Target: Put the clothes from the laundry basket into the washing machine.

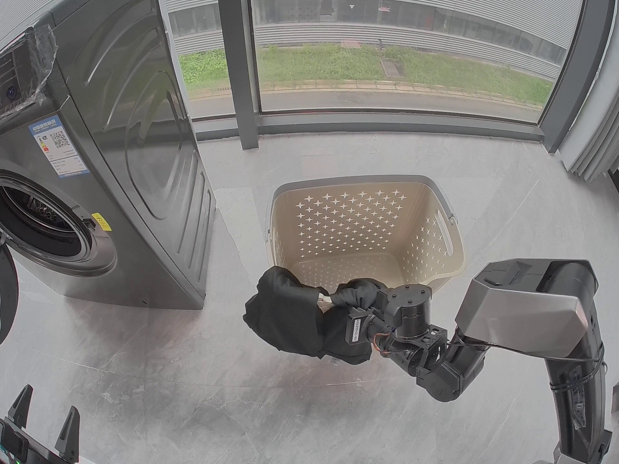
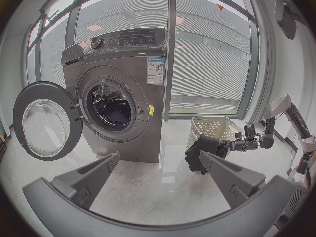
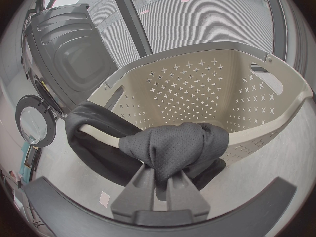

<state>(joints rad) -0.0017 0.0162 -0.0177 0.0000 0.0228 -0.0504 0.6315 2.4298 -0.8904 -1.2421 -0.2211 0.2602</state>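
Note:
A black garment [image 1: 290, 314] [image 3: 171, 148] [image 2: 202, 147] hangs over the near rim of the beige laundry basket [image 1: 412, 227] [image 3: 210, 89] [image 2: 214, 127], most of it draped outside. My right gripper [image 1: 335, 314] [image 3: 161, 176] is shut on a bunch of that cloth at the rim. The basket's inside looks bare. The grey washing machine [image 1: 129, 130] [image 2: 125, 92] stands to the left, its door [image 2: 46, 120] swung open; dark clothes lie in the drum [image 2: 113, 111]. My left gripper [image 2: 158, 158] [image 1: 45, 414] is open and holds nothing, low at the near left, facing the machine.
Grey tiled floor [image 1: 193, 388] spreads between basket and machine with free room. A window wall [image 1: 387, 46] with a dark pillar [image 1: 238, 59] runs behind the basket. A curtain [image 1: 596, 143] hangs at the far right.

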